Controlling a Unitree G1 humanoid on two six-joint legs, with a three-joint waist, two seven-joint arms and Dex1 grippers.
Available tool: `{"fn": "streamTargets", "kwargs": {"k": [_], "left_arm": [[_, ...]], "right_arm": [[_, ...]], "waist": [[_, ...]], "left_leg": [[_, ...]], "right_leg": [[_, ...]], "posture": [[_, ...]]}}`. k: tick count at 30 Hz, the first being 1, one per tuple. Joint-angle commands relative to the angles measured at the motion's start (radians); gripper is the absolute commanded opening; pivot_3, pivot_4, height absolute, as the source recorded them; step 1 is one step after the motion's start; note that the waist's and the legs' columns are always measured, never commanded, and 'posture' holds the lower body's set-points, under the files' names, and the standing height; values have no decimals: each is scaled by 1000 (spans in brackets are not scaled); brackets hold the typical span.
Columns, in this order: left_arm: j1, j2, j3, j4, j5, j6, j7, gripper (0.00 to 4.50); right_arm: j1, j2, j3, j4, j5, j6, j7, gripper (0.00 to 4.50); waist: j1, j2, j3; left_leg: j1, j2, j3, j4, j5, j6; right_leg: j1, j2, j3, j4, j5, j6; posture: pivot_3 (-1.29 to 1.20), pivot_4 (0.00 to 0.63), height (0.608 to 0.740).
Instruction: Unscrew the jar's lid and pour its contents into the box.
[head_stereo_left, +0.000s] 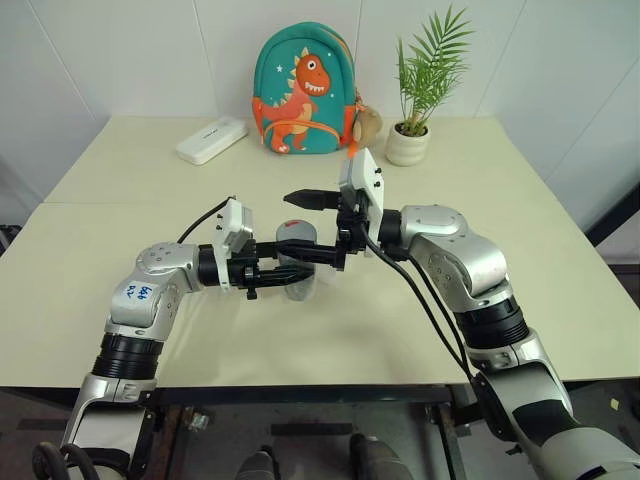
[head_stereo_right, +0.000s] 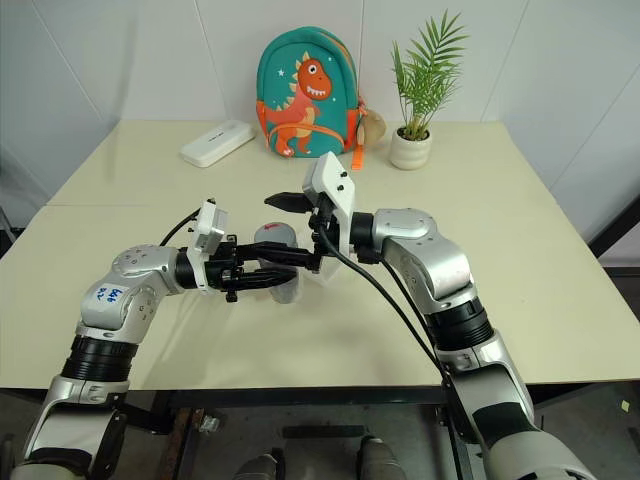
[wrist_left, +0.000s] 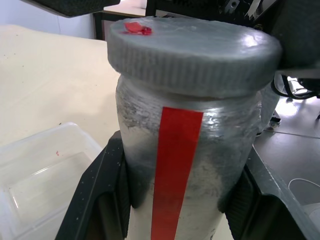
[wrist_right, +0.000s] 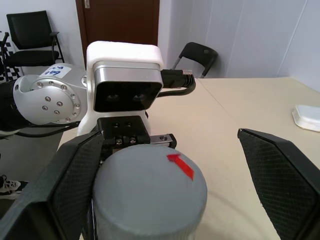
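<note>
Work surface: pale cream table (head_stereo_left: 150, 250), matte, a seam across it at mid-depth. White walls behind; the right wrist view takes in a dark wooden door (wrist_right: 117, 22) and black chairs (wrist_right: 30, 35) beyond the table edge.

At the back of the table stand a teal dinosaur backpack (head_stereo_left: 303, 92), a white oblong case (head_stereo_left: 211, 139) and a potted plant (head_stereo_left: 420, 95) in a white pot.

Left gripper (head_stereo_left: 290, 268) is clamped on the jar (wrist_left: 187, 165), fingers on either side of the silver body below the lid (wrist_left: 195, 55). The jar is upright, held just above the table near its middle, lid on, red strip down its side.

Right gripper (wrist_right: 165, 190) stands wide — one finger beside the lid, the other well apart from it.

The box (wrist_left: 45, 175), clear plastic, lies on the table just beside the jar.
</note>
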Motion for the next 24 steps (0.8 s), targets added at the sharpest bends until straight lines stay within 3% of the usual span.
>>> {"fn": "streamTargets", "kwargs": {"k": [1, 12, 20, 24], "left_arm": [[-4, 7, 19, -22, -17, -21, -14, 1935], [-2, 11, 23, -25, -20, -18, -13, 1935], [-4, 15, 27, -22, -19, -19, -17, 1935], [-6, 15, 29, -21, -19, -19, -16, 1935]], "right_arm": [[1, -38, -59, -5, 2, -5, 2, 4482], [6, -52, -76, -4, 32, 12, 41, 4482], [21, -34, -110, -86, 182, 115, 114, 4482], [6, -34, -102, -84, 184, 133, 106, 4482]], "waist": [[0, 0, 0], [0, 0, 0], [-1, 0, 0], [0, 0, 0]], "left_leg": [[0, 0, 0, 0, 0, 0], [0, 0, 0, 0, 0, 0], [0, 0, 0, 0, 0, 0], [0, 0, 0, 0, 0, 0]], "right_leg": [[0, 0, 0, 0, 0, 0], [0, 0, 0, 0, 0, 0], [0, 0, 0, 0, 0, 0], [0, 0, 0, 0, 0, 0]], "posture": [[0, 150, 740], [0, 150, 740], [0, 150, 740], [0, 150, 740]]}}
